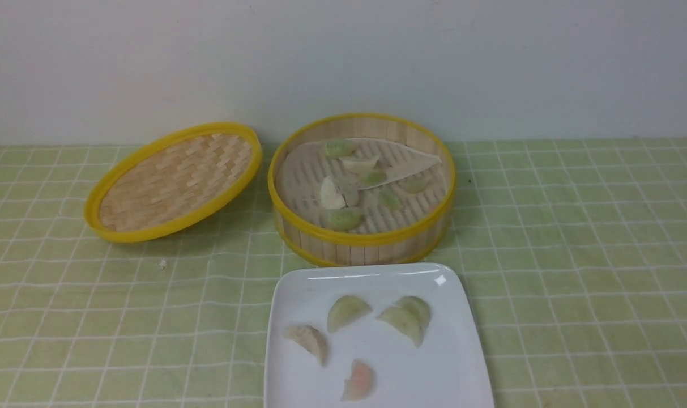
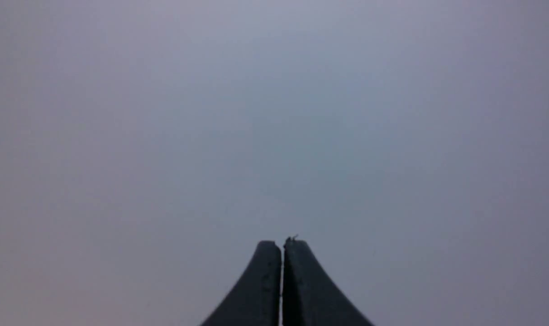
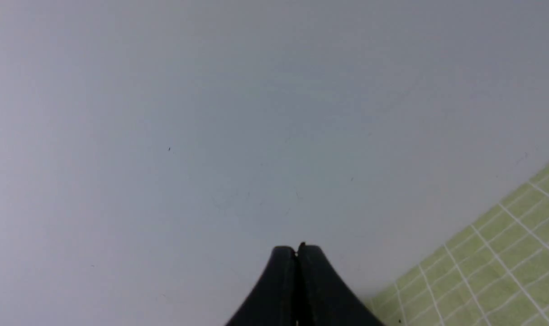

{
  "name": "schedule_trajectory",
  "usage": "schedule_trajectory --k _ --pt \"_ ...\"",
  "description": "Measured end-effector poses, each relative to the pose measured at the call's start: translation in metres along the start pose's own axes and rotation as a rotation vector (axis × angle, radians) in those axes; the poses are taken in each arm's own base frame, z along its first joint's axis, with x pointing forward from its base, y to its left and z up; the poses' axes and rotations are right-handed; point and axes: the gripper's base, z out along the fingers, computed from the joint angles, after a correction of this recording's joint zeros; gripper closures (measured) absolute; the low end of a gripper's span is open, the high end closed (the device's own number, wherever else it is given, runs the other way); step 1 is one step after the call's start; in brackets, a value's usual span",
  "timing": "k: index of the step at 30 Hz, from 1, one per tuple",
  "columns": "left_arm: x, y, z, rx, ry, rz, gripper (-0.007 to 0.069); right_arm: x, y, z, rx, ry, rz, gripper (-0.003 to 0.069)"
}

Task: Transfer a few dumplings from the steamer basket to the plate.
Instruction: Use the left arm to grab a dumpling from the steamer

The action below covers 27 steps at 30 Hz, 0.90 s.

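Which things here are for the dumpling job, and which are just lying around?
For the job: dumplings, steamer basket, white square plate.
Just lying about: woven basket lid, green checked tablecloth.

Woven yellow-rimmed lid (image 1: 173,181), green checked tablecloth (image 1: 575,255), pale wall (image 1: 343,56)

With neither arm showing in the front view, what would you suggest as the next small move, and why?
Probably open the fingers of the left gripper, ready to reach for the steamer basket. It and the right gripper are shut on nothing, facing the wall; dumplings lie in the basket, and the plate has room. Several already sit there, though, so stopping may be fair too.
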Motion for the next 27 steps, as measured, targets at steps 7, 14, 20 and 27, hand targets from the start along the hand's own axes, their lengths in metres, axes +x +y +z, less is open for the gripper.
schedule_trajectory --k 7,14,20,27 --pt "-0.001 -0.012 0.094 -0.122 0.734 0.211 0.0631 -0.003 0.016 0.0 0.01 0.147 0.025 0.0673" --pt "0.072 0.003 0.183 0.113 1.18 0.29 0.0631 -0.042 0.083 0.025 0.082 0.594 -0.333 0.0673" --pt "0.125 -0.004 0.226 0.276 1.324 0.389 0.0631 -0.055 0.11 0.069 0.165 1.013 -0.587 0.0673" --pt "0.181 -0.027 0.28 0.422 1.366 0.512 0.0629 -0.048 0.115 0.111 0.163 1.233 -0.659 0.0673"
